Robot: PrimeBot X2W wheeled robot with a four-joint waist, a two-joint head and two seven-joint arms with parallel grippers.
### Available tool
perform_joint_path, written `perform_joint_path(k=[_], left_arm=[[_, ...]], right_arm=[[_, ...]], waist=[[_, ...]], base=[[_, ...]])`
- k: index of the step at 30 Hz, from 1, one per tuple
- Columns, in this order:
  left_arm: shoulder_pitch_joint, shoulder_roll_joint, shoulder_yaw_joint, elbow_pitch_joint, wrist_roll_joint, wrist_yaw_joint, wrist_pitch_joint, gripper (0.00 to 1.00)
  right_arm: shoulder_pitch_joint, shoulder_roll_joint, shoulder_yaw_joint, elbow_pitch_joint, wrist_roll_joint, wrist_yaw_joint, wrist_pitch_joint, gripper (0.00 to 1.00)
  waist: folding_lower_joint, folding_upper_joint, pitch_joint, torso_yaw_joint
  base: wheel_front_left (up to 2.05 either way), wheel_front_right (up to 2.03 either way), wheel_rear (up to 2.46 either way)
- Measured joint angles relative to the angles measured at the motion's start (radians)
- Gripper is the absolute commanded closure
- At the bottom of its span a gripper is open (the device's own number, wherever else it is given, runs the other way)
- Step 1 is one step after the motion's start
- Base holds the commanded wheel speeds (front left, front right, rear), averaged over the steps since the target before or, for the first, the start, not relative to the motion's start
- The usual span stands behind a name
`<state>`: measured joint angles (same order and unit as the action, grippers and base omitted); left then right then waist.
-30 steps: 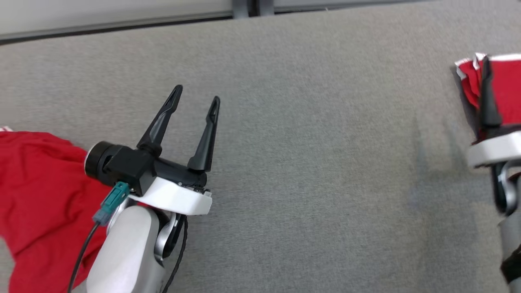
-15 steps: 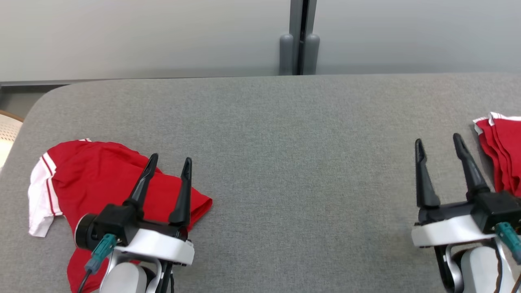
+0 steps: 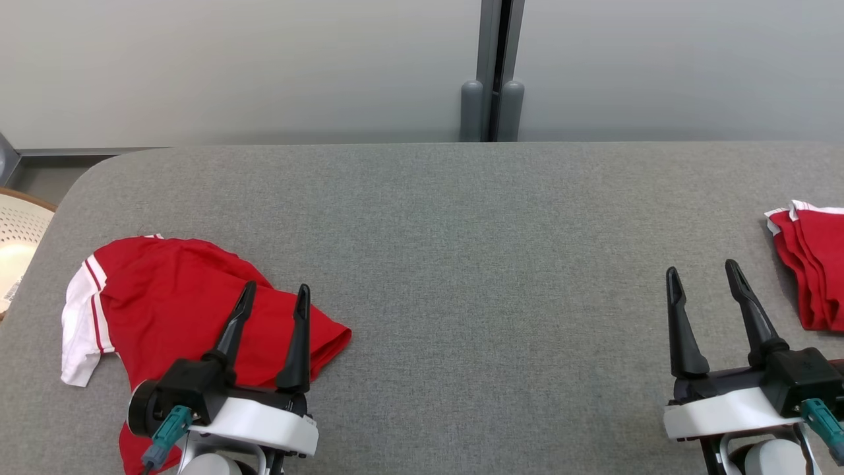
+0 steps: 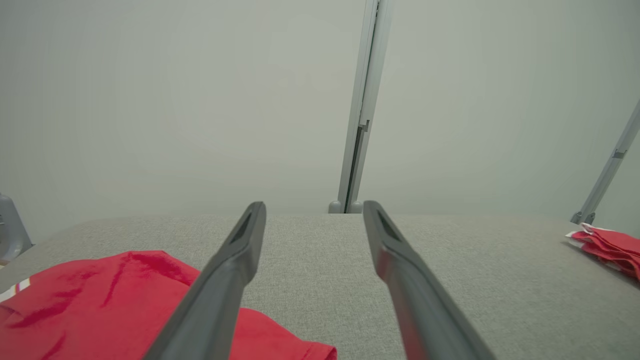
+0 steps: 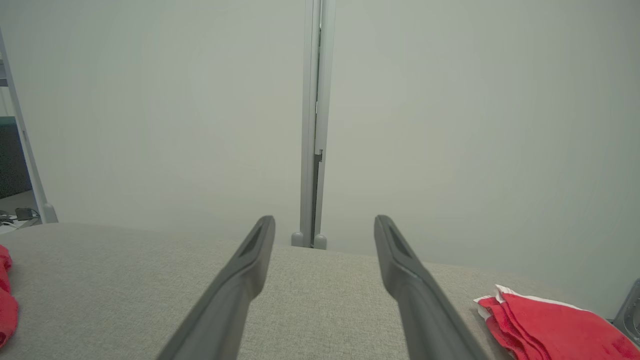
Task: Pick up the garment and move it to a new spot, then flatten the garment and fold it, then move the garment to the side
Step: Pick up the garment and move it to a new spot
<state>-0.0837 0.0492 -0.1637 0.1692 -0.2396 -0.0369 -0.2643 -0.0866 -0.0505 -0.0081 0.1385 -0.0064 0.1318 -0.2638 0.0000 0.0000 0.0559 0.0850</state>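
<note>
A: Which step?
B: Pick-up, not yet begun. The crumpled red T-shirt (image 3: 165,290), with a white striped sleeve, lies near the left edge of the grey felt tabletop (image 3: 461,264). The left end effector (image 3: 276,287) hovers over it, spread and empty.
A: And the right end effector (image 3: 701,267)?
B: Spread and empty, beside the folded red stack (image 3: 814,270) at the right edge. Next, probably: lower and pinch the soft cloth.

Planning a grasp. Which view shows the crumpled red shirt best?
Head view: the crumpled red shirt lies almost whole, white sleeve included. Left wrist view shows part; right wrist view, just an edge.
</note>
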Motion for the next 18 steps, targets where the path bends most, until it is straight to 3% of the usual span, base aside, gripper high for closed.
perform_joint_path(k=[18], left_arm=[[-0.002,0.0,0.001,0.004,-0.002,-0.01,0.0,0.0]], right_arm=[[0.0,0.0,-0.002,0.017,0.046,0.0,0.0,0.0]], waist=[[0.0,0.0,0.015,-0.004]], base=[[0.0,0.0,0.0]])
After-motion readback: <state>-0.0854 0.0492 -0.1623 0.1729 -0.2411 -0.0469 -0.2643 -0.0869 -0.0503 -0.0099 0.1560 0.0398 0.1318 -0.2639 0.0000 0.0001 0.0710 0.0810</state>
